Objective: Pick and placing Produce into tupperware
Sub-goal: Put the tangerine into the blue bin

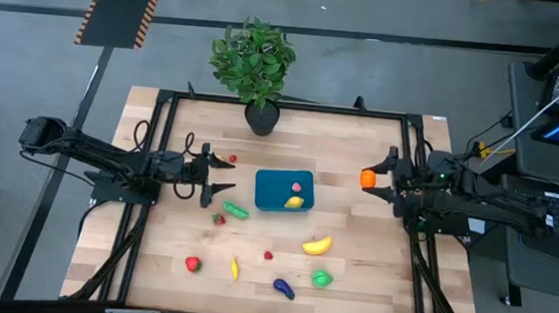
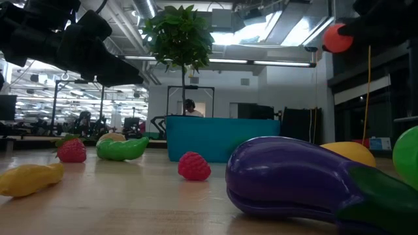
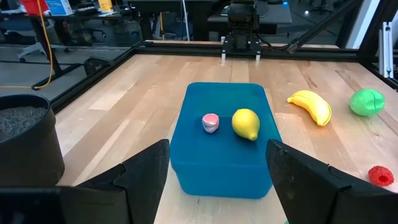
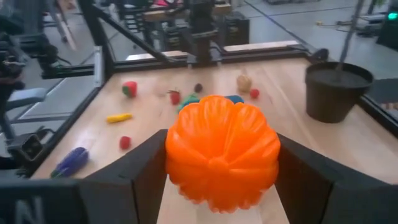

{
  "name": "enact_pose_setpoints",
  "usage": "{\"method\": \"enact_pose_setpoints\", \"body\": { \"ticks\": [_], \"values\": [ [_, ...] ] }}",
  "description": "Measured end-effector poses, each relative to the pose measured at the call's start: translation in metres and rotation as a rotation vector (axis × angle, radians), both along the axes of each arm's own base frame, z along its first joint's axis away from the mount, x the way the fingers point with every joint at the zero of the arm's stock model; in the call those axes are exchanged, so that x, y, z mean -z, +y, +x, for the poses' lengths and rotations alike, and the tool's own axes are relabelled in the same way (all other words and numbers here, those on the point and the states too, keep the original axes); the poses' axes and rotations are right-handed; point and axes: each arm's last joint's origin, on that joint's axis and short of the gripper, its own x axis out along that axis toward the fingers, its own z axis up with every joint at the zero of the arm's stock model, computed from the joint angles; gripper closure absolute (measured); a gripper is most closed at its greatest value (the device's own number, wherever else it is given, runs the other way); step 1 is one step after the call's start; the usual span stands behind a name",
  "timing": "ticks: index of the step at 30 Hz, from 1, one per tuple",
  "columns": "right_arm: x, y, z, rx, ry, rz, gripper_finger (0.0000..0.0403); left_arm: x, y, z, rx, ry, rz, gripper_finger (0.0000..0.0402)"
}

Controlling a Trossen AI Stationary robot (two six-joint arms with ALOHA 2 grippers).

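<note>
The right end effector (image 1: 382, 181) hangs above the right side of the pale wooden desk (image 1: 372, 254), its two dark fingers clamped on a ribbed orange plastic pumpkin (image 4: 222, 151), well apart from the shallow teal-blue rectangular plastic container (image 1: 284, 190). That container sits near the desk's middle with a yellow toy lemon (image 3: 246, 124) and a small pink piece (image 3: 211, 122) inside. The left end effector (image 1: 220, 174) hovers just left of it, fingers spread and holding nothing. A yellow toy banana (image 1: 317, 244), green round fruit (image 1: 322, 277), purple toy eggplant (image 1: 283, 289) and red strawberry (image 1: 192, 264) lie scattered nearer the front edge.
</note>
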Motion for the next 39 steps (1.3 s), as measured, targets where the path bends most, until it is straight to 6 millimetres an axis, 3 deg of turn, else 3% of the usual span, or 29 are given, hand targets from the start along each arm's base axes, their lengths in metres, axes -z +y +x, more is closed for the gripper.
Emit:
{"method": "enact_pose_setpoints", "body": {
  "ticks": [13,31,39],
  "values": [
    [0.000,0.000,0.003,-0.011,0.001,0.007,0.0160,0.000,0.000,0.000,0.000,0.001,0.000,0.0140],
    [0.013,-0.008,0.036,-0.011,0.131,0.066,0.0160,0.000,0.000,0.000,0.001,0.001,0.001,0.0140],
    [0.009,-0.011,0.054,-0.028,0.199,0.075,0.0160,0.000,0.000,0.000,0.001,0.001,0.000,0.0140]
  ]
}}
